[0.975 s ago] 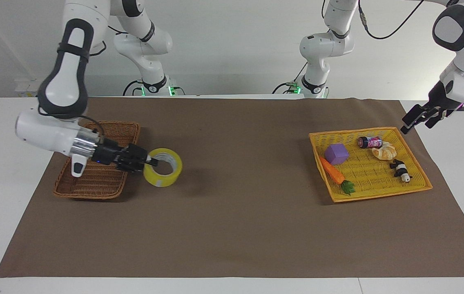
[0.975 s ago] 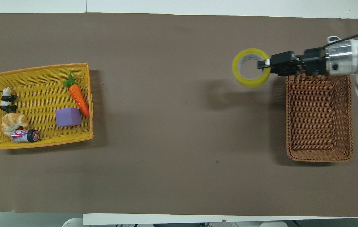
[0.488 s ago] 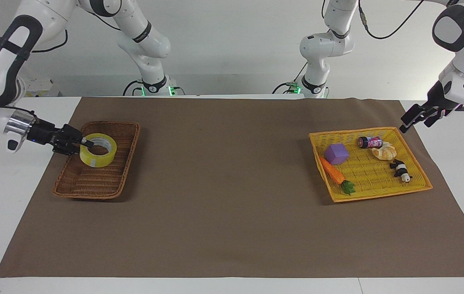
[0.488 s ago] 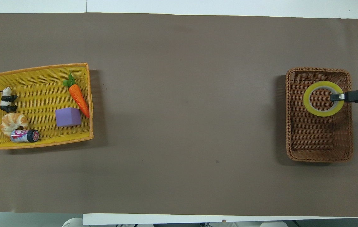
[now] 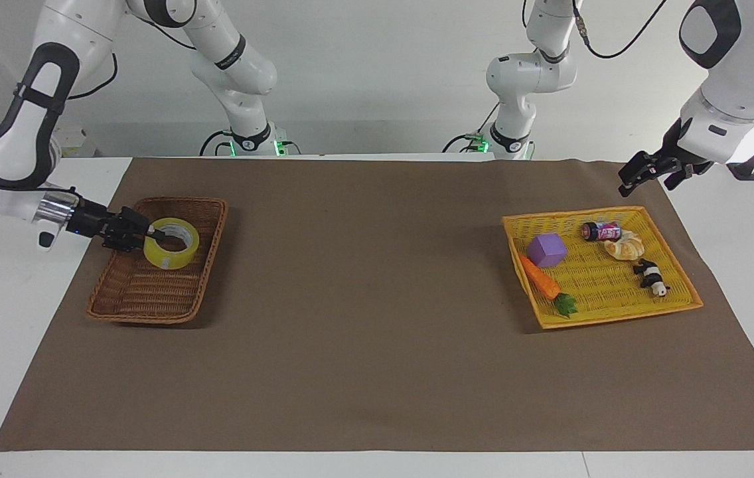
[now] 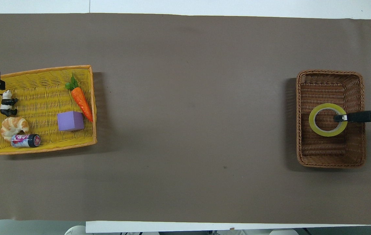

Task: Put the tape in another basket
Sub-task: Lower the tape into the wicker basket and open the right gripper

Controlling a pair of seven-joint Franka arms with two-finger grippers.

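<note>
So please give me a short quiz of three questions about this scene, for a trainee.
1. True or false: the right gripper grips the tape.
2. The tape is over which: (a) the basket, (b) the yellow tray, (c) the bare mat?
3. Which toy in the tray lies nearest to the carrot?

Key: 1 true; 2 a; 3 the purple cube.
</note>
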